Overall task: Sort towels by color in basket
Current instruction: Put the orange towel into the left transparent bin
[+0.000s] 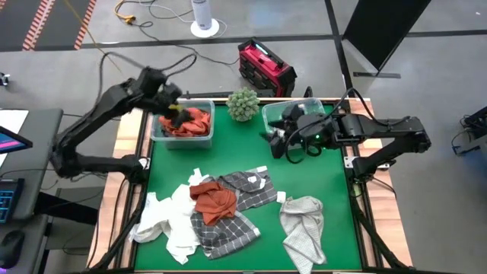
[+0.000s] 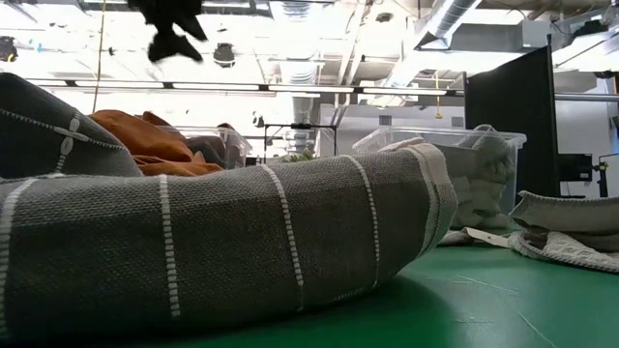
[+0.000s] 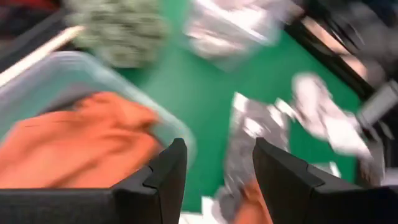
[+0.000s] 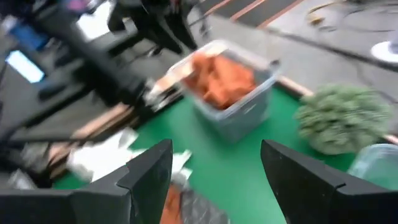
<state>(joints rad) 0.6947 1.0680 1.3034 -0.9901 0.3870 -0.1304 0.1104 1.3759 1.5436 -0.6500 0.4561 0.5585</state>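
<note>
Left gripper [image 1: 176, 109] above orange-towel bin [image 1: 161, 135], fingers parted, empty. Right gripper [image 1: 275, 138] beside clear bin [image 1: 268, 114], fingers wide, empty. Towel pile [image 1: 221, 209] well apart from bins; bare green mat [image 1: 236, 148] between. Light grey towel [image 1: 303, 228] near pile.

plaid towel [image 2: 213, 242] cut off at left edge, left wrist view blurred

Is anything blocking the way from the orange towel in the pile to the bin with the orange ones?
Nothing visible does. The orange towel lies on top of the plaid towel, uncovered. Bare green table lies between it and the left bin. The left claw hovers open over that bin, empty.
</note>
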